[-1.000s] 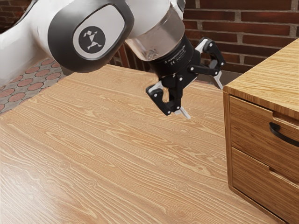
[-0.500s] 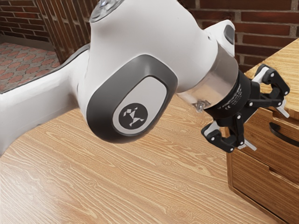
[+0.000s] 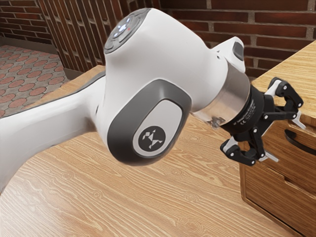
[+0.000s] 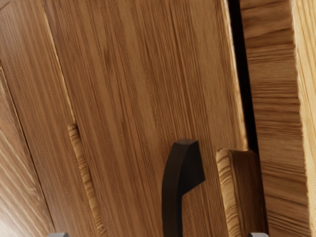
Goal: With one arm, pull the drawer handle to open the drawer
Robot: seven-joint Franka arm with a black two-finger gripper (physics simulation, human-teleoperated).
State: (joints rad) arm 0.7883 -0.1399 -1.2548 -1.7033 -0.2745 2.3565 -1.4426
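The black two-finger claw [image 3: 282,138] gapes wide and holds nothing. The black curved bar handle [image 3: 299,143] sits just ahead of it on the pale wooden upper drawer front [image 3: 302,169], in line with the gap between the fingers. If the claw closes too soon it may catch only the handle's end and slip, or a fingertip may hit the wooden lip [image 4: 236,192] beside the handle. The cabinet's top edge [image 3: 296,64] crowds in above the claw, and the wood-grain tabletop [image 3: 123,197] behind it leaves open room to pull.

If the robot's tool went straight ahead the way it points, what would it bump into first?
Probably the black handle on the top drawer. The open tool points right at it, with a finger on either side. How far off it is, I can't tell.
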